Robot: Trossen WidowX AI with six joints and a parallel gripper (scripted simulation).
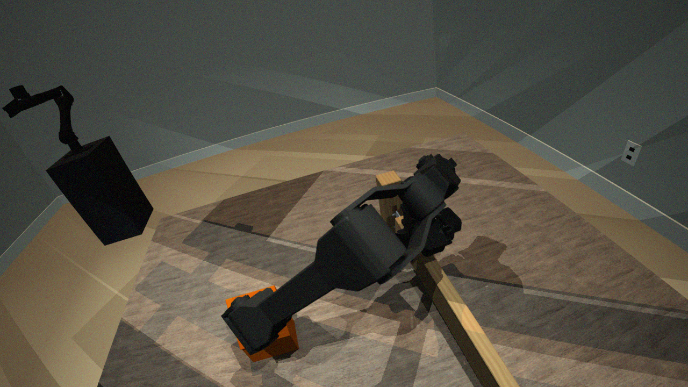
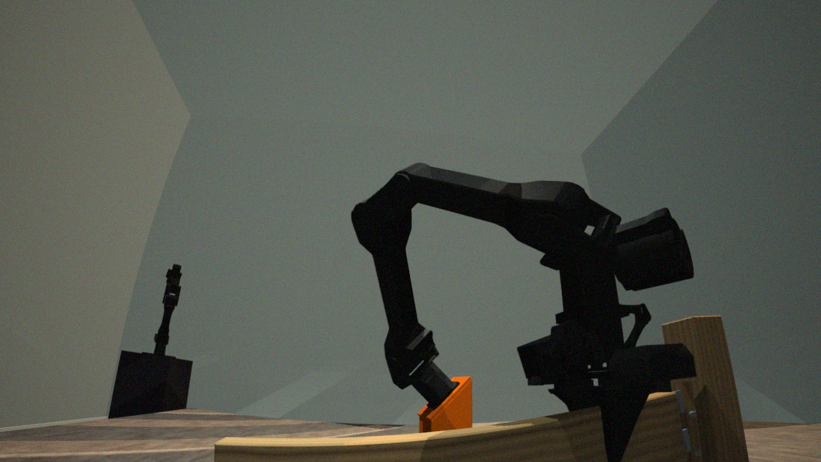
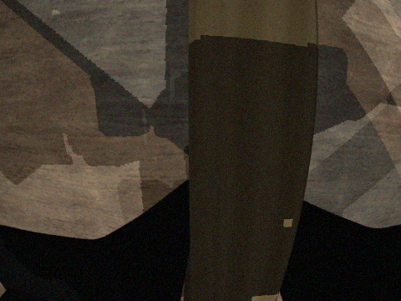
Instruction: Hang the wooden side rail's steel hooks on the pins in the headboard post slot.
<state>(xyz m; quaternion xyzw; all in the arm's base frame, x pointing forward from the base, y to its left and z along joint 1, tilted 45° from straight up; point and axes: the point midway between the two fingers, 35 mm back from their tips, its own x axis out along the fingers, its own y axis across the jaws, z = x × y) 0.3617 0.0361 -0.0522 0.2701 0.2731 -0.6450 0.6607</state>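
From my seat, working along the exterior view, a second arm [image 1: 64,115] [image 2: 163,327] stands at far left on a black box [image 1: 100,192] [image 2: 152,382], well apart from my work. Next comes the near end of the rail [image 1: 461,322] [image 2: 344,445] [image 3: 251,146]; its underside is cut off, so I can't tell whether it rests on the table [image 1: 336,341]. Behind the rail sits my arm's orange base [image 1: 288,339] [image 2: 459,407]. Farther right, my gripper [image 1: 416,257] [image 2: 615,436] [image 3: 223,187] points down, partly open – its fingers closed on the rail, one on each side (the wrist view shows this best). Just beyond, steel hooks [image 2: 680,402] show at the rail's end beside the upright post [image 1: 388,179] [image 2: 703,367] – whether they sit on the pins, I can't tell.
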